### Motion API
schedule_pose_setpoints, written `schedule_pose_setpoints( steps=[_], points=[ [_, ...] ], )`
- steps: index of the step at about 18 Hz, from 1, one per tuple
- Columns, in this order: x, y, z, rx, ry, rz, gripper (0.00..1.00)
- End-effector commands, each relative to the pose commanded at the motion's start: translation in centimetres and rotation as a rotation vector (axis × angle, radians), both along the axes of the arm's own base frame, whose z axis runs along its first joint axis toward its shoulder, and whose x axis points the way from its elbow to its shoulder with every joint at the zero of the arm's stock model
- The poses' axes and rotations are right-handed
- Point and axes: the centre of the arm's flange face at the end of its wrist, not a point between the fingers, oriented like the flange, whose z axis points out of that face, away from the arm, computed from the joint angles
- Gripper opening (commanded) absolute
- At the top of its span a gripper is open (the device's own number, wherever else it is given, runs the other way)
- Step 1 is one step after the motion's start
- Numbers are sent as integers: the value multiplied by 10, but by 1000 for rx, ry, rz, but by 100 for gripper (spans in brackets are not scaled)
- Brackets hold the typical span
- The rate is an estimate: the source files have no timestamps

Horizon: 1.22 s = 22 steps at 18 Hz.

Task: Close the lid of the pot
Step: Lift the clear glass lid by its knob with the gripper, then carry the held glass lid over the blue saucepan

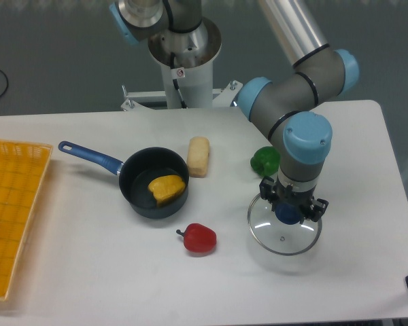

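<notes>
The pot (139, 192), a small dark saucepan with a long blue handle (88, 155), stands uncovered left of centre with a yellow food piece (166, 187) inside. The lid (284, 236), a clear glass disc with a metal rim, hangs from my gripper above the table to the right, well apart from the pot. My gripper (290, 210) points straight down over the lid's centre, its fingers on either side of the blue knob (286, 216). The wrist hides the fingertips, but the raised lid shows that they hold the knob.
A red pepper (200, 238) lies between pot and lid near the front. A green pepper (264, 161) sits just behind the lid, and a pale bread roll (198, 156) lies beside the pot. A yellow basket (13, 210) fills the left edge.
</notes>
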Motion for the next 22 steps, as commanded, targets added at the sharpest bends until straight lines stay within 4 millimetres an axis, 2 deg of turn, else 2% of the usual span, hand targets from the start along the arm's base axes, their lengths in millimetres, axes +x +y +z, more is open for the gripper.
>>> schedule_pose_setpoints(
  steps=[7, 13, 16, 22],
  points=[
    [1, 0, -1, -3, 0, 0, 45],
    [1, -2, 8, 3, 9, 5, 45],
    [11, -1, 18, -1, -1, 3, 45],
    [35, 10, 17, -17, -20, -9, 45]
  ],
)
